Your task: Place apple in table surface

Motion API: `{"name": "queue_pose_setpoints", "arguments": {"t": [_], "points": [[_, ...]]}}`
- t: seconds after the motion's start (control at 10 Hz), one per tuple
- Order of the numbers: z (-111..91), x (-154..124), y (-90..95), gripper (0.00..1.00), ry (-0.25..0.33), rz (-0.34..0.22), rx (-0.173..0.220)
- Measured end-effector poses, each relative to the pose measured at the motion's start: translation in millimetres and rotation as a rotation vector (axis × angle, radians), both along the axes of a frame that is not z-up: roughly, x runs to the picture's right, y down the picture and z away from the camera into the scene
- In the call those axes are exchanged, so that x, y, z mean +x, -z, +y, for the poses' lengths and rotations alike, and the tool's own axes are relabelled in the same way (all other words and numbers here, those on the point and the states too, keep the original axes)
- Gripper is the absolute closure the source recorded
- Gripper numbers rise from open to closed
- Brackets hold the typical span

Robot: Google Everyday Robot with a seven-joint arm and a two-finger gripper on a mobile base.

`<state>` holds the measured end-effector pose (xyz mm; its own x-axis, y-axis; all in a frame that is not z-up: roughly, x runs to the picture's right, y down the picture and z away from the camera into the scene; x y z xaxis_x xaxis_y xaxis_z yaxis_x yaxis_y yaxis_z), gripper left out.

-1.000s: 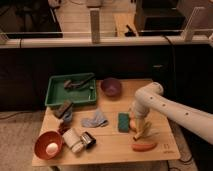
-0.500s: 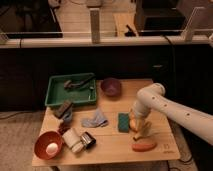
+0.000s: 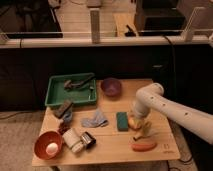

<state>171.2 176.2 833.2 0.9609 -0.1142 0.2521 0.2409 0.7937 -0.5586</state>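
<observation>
The apple (image 3: pixel 133 122) is a small yellow-orange round fruit low over the right part of the light wooden table surface (image 3: pixel 112 145), just right of the green sponge (image 3: pixel 122 121). My gripper (image 3: pixel 142 128) hangs from the white arm (image 3: pixel 165 107), which comes in from the right. The gripper is closed around the apple from above. I cannot tell whether the apple rests on the table or is held just above it.
An orange-red sausage-shaped item (image 3: pixel 144 146) lies in front of the gripper. A blue cloth (image 3: pixel 95 119), a purple bowl (image 3: pixel 111 86) and a green tray (image 3: pixel 72 92) holding tools stand to the left. A red bowl (image 3: pixel 46 144) holding a white ball (image 3: pixel 52 147) and cans (image 3: pixel 79 139) sit front left.
</observation>
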Motion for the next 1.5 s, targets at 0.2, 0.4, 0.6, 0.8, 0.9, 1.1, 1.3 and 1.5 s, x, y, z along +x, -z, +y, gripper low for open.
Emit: {"name": "queue_pose_setpoints", "arguments": {"t": [0.2, 0.4, 0.6, 0.8, 0.9, 1.1, 1.3, 1.5], "points": [[0, -1, 1.8, 0.61, 0.001, 0.000, 0.003], [-5, -2, 11.2, 0.64, -0.009, -0.016, 0.024], [-17, -2, 32.3, 0.64, -0.007, -0.039, 0.045], [-37, -2, 62.2, 0.64, -0.003, -0.070, 0.065], [-44, 0, 73.5, 0.64, -0.002, -0.077, 0.074], [-61, 5, 99.9, 0.64, -0.003, -0.094, 0.110], [-71, 4, 123.8, 0.60, 0.014, -0.120, 0.143], [-76, 1, 145.0, 0.58, 0.035, -0.145, 0.174]]}}
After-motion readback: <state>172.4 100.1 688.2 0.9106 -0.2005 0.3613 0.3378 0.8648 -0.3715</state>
